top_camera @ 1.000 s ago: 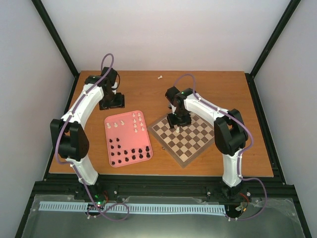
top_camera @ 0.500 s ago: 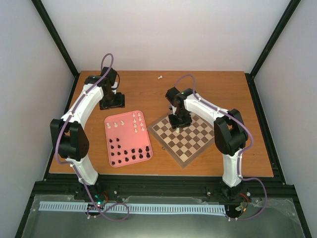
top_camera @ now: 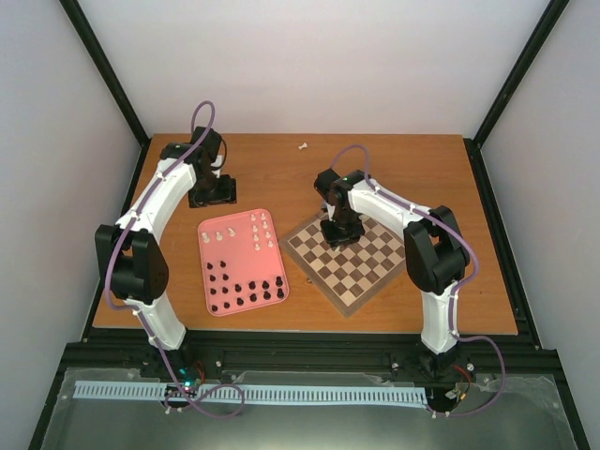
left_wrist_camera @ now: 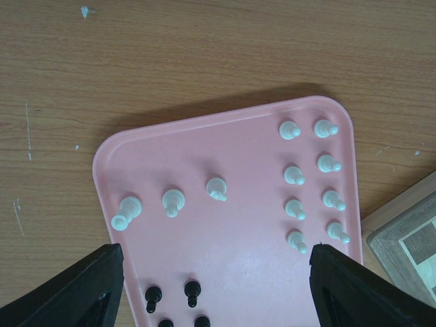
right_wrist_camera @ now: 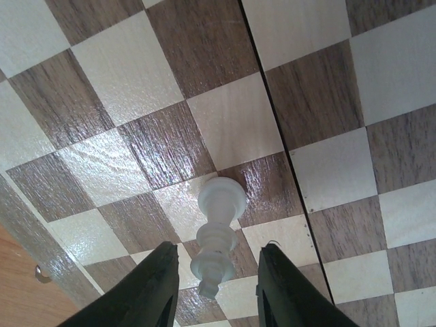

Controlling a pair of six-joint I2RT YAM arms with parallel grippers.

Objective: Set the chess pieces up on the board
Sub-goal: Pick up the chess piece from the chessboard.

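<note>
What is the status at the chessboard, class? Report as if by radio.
Left gripper open above pink tray. Right gripper open astride a white chess piece on the board, not yet gripping. Nothing in the way.

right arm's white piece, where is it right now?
Right wrist view: the white piece is on the board near its middle, between the right gripper's fingers.

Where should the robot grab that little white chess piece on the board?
Pinch the white piece by its thin ridged stem, between the wide round end and the small tip. Come down from above, like the right gripper, one jaw on each side. The stem is narrow enough to fit; the wide round end would probably slip.
</note>
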